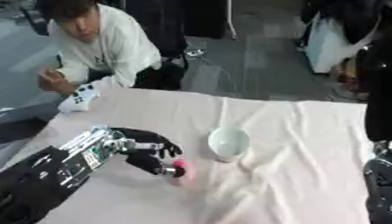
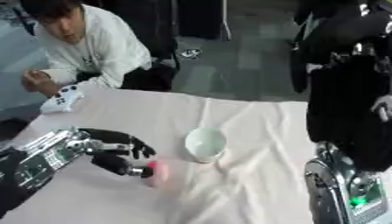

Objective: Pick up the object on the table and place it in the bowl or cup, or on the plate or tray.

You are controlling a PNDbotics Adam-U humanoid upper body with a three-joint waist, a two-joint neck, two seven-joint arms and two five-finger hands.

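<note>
Left eye view: we see left hand [image 1: 145, 151] fingers curled, near pink object [image 1: 181, 169] centre-left; pale bowl [image 1: 228, 143] just right; right hand fingers unreadable.

A blurred pink object [image 1: 182, 169] hides behind left robot hand [image 1: 145, 151] fingertips.

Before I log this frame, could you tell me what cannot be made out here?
- Pink object: blurred in both views, its shape unclear; left hand covers its near side.
- Right hand: cut off by the right edge; only the arm shows.
- Bowl: its inside is washed out, so I cannot tell the contents.
</note>
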